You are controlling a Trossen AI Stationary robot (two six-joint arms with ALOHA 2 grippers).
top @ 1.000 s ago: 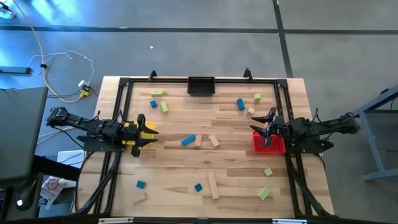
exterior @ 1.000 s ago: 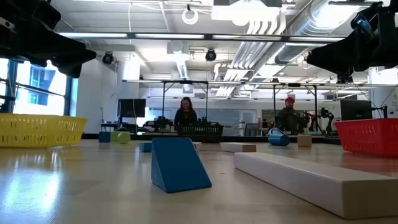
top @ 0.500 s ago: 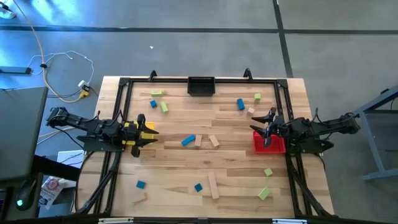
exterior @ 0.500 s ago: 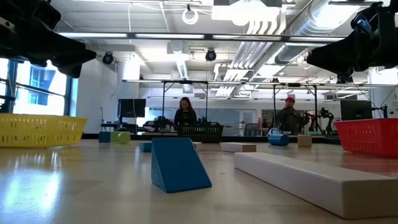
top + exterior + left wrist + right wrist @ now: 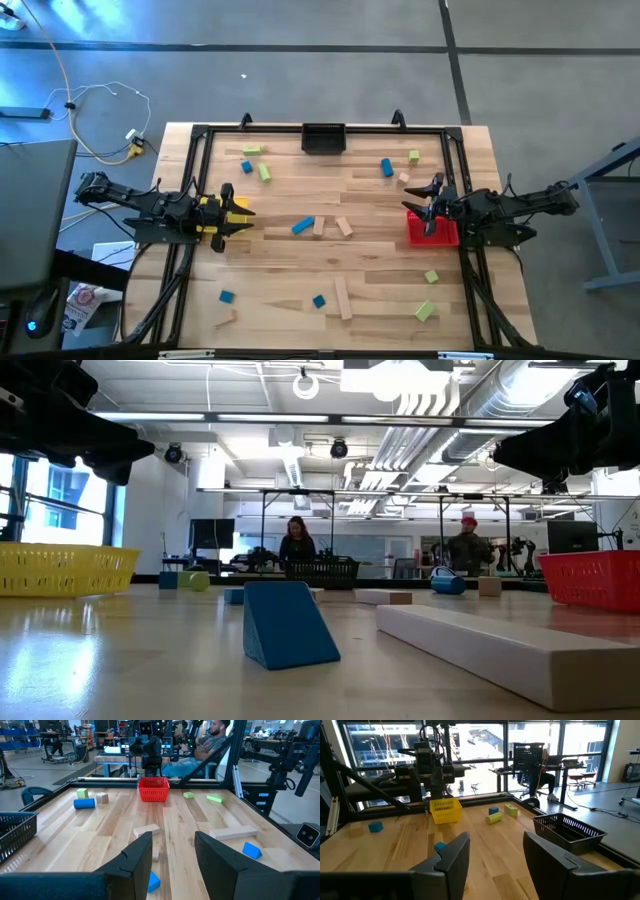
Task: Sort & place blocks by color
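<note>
Blue, lime green and plain wooden blocks lie flat and scattered over the table. A blue block [image 5: 302, 226] and two wooden ones [image 5: 344, 226] rest near the middle. Green ones [image 5: 264, 172] sit far left, and more [image 5: 425, 311] near right. A wooden bar [image 5: 342, 298] rests toward the near edge. My left gripper [image 5: 238, 212] hangs open over the yellow bin [image 5: 212, 208] at the left edge, holding nothing [image 5: 172, 860]. My right gripper [image 5: 425, 205] hangs open over the red bin [image 5: 440, 232] at the right edge, also holding nothing [image 5: 495, 865].
A black bin [image 5: 323, 138] stands at the middle of the far edge. A black frame [image 5: 455, 170] runs round the table. In the low view a blue block [image 5: 288, 622] and a wooden bar [image 5: 490, 650] lie close. People sit in the room beyond.
</note>
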